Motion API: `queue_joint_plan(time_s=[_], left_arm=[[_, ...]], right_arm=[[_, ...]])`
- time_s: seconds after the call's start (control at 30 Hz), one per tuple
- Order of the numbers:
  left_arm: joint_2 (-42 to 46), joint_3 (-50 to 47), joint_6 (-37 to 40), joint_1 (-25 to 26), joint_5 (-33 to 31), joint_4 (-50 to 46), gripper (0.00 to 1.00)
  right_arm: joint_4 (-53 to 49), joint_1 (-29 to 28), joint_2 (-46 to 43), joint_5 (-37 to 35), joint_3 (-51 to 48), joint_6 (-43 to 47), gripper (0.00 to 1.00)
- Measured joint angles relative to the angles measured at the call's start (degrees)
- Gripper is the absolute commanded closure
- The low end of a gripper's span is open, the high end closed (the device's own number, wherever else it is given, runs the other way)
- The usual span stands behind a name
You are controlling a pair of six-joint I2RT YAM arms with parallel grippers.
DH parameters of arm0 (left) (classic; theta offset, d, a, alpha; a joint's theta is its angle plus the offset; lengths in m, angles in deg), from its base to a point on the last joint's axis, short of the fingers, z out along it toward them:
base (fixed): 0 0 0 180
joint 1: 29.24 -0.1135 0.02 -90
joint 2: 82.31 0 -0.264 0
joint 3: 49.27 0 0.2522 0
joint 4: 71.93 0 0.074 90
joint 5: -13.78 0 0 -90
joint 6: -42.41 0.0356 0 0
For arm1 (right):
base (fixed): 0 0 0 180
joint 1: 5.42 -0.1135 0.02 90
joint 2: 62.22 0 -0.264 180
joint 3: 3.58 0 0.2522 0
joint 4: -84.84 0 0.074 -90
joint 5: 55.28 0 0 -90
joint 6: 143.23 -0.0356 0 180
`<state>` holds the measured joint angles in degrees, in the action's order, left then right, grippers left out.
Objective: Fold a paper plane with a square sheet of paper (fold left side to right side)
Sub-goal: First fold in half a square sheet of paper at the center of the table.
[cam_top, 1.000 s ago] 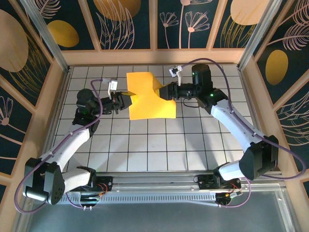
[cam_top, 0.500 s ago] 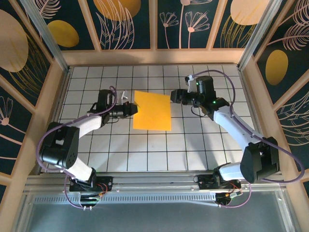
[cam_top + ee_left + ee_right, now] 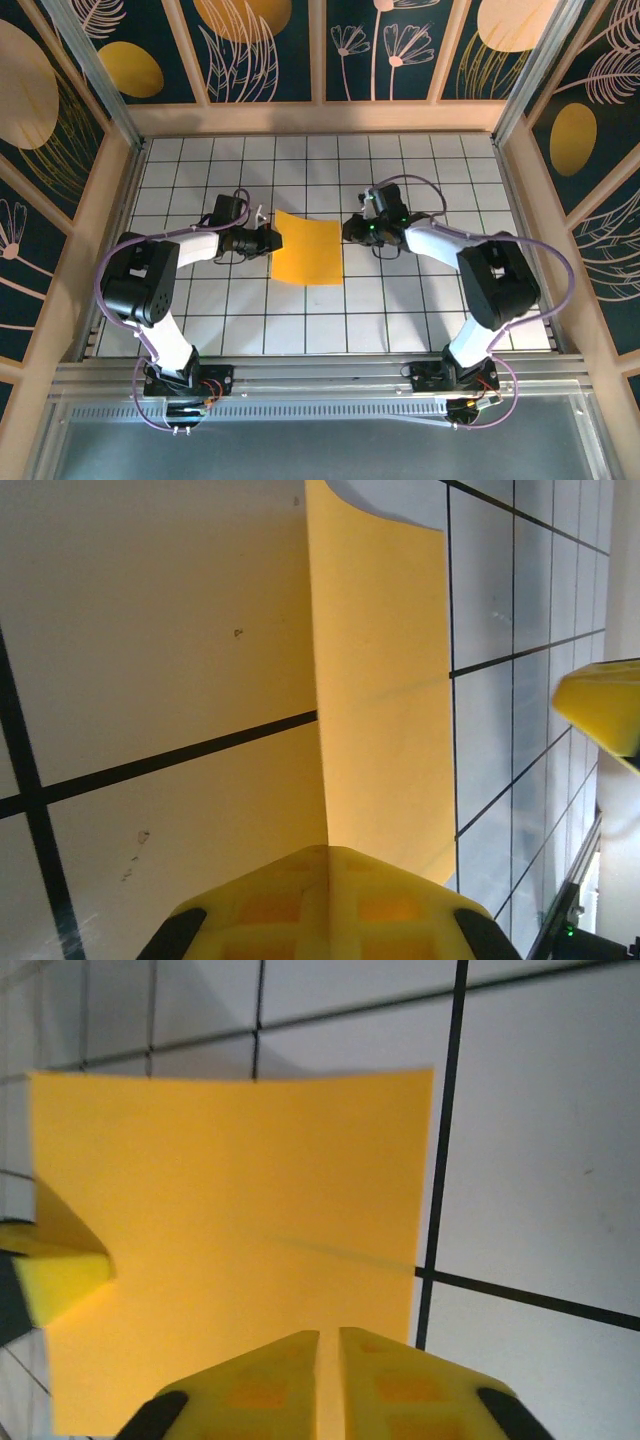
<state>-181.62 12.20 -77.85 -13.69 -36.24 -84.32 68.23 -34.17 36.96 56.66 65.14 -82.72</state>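
On the table (image 3: 400, 310), one orange sheet (image 3: 307, 247)

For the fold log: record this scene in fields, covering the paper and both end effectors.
paper: orange-yellow sheet of paper, four-cornered, over the gridded table
left end effector: shut, pinching the sheet's left edge
right end effector: shut, at the sheet's right edge; no pinch evident
stage: not yet a pointed plane
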Motion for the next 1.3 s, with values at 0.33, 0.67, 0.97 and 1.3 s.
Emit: queue_joint_plan(time_s=[0.33, 0.67, 0.97, 1.3], left_arm=[[-0.02, 0.00, 0.24, 0.00, 0.07, -0.35, 0.91], [0.74, -0.04, -3.32, 0.33, 5.31, 2.45, 0.50], [2.03, 2.78, -8.92, 5.31, 9.11, 7.63, 0.35], [-5.01, 5.62, -10.67, 8.20, 8.00, 9.40, 0.46]], right_arm=[[-0.70, -2.01, 6.73, -1.36, 2.10, -0.87, 0.98], [-1.64, -2.60, 7.54, -3.48, 2.64, -0.44, 0.97], [-1.60, -2.91, 7.54, -4.09, 2.69, -0.44, 0.97], [0.63, -3.04, 7.37, -3.41, 1.66, -0.90, 0.99]])
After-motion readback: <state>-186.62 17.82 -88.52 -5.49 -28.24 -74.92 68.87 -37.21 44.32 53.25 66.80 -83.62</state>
